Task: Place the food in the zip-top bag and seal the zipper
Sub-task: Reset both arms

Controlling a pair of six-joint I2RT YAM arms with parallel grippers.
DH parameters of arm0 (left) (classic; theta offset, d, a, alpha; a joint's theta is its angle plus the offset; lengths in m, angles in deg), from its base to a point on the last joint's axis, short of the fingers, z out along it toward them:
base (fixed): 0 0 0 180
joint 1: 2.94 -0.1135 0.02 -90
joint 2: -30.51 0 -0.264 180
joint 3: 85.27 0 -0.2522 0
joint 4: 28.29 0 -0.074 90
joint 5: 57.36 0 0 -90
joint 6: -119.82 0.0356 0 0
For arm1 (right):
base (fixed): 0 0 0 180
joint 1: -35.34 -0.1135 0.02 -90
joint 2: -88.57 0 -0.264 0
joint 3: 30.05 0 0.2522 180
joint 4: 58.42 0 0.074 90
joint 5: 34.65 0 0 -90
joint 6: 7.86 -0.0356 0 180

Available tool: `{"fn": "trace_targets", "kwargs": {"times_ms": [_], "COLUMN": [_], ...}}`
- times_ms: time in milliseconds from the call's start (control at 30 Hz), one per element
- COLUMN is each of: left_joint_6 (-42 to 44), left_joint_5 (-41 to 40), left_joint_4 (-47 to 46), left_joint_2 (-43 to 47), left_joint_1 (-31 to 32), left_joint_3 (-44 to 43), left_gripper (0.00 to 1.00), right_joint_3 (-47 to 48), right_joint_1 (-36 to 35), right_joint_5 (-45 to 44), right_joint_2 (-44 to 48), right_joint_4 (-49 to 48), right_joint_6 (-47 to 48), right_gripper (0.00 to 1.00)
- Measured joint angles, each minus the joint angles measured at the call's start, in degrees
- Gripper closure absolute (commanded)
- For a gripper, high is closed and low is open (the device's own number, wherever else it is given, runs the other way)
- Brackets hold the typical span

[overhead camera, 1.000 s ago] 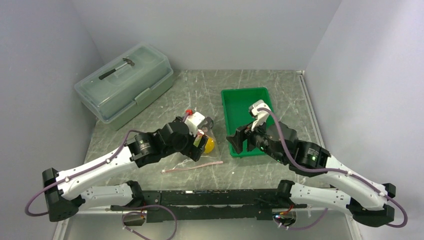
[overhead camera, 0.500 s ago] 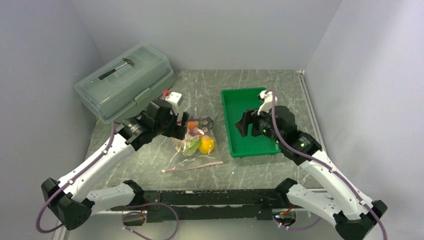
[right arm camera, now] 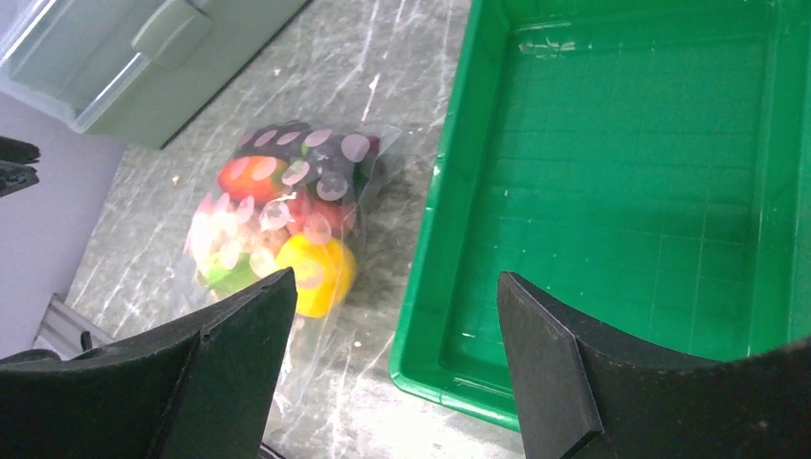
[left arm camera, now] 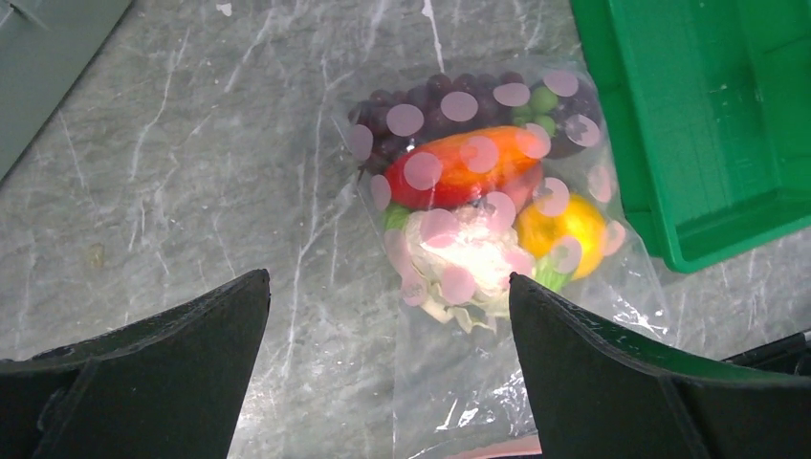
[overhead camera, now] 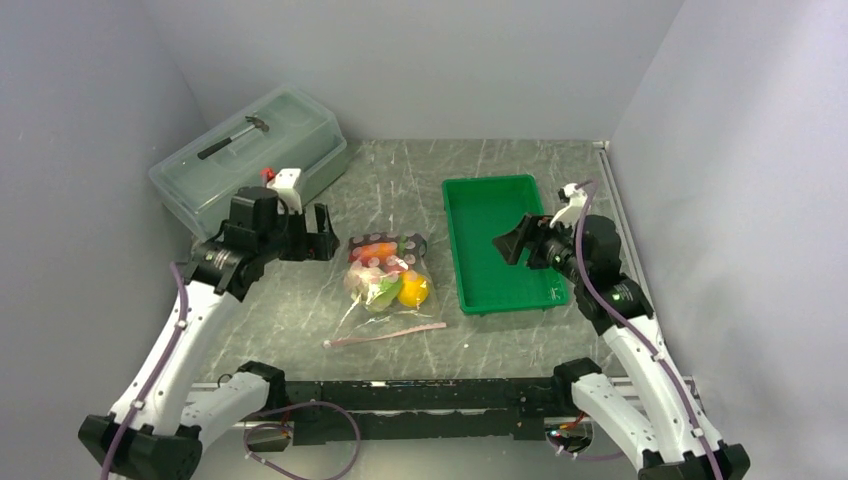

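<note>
Resting on the table, the zip-top bag point(overhead camera: 388, 285) holds the food point(left arm camera: 469, 206), free of both arms

From above, the bag lies at 3 o'clock of the left gripper point(overhead camera: 318, 240) and at 9 o'clock of the right gripper point(overhead camera: 512, 246), with the green tray point(overhead camera: 470, 290) between bag and right gripper; both sets of jaws stand wide apart with nothing in them. Only the top view shows the pink zipper point(overhead camera: 385, 334) whole, at the bag's 6 o'clock end; the left wrist view shows grapes point(left arm camera: 430, 96), cauliflower point(left arm camera: 469, 258) and orange point(left arm camera: 564, 229) through the plastic. A second ago the left gripper was high above the bag; both arms have since pulled back outward
</note>
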Motion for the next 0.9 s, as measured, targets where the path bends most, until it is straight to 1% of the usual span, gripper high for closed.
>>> {"fn": "trace_targets", "kwargs": {"times_ms": [200, 433, 533, 733, 900], "left_joint_6": [-0.7, -0.2, 0.5, 1.1, 1.5], "left_joint_5": [1.5, 5.5, 7.5, 10.0, 11.0], "left_joint_4": [-1.6, -4.0, -5.0, -6.6, -6.9], "left_joint_2": [7.0, 14.8, 18.3, 22.9, 24.3], "left_joint_1": [0.0, 0.0, 0.0, 0.0, 0.0], "left_joint_3": [4.2, 8.2, 9.6, 10.5, 10.7], "left_gripper": [0.0, 0.0, 0.0, 0.0, 0.0], "right_joint_3": [-3.1, -8.6, -11.1, -13.5, -14.0], "right_joint_1": [0.0, 0.0, 0.0, 0.0, 0.0], "right_joint_5": [3.0, 3.3, 2.9, 2.9, 3.2], "right_joint_2": [4.7, 9.9, 14.0, 21.2, 23.7], "right_joint_4": [-3.7, -7.3, -8.1, -10.7, -12.9], "right_joint_6": [0.1, 1.0, 1.6, 2.2, 2.4], "right_gripper": [0.19, 0.19, 0.19, 0.18, 0.18]}}
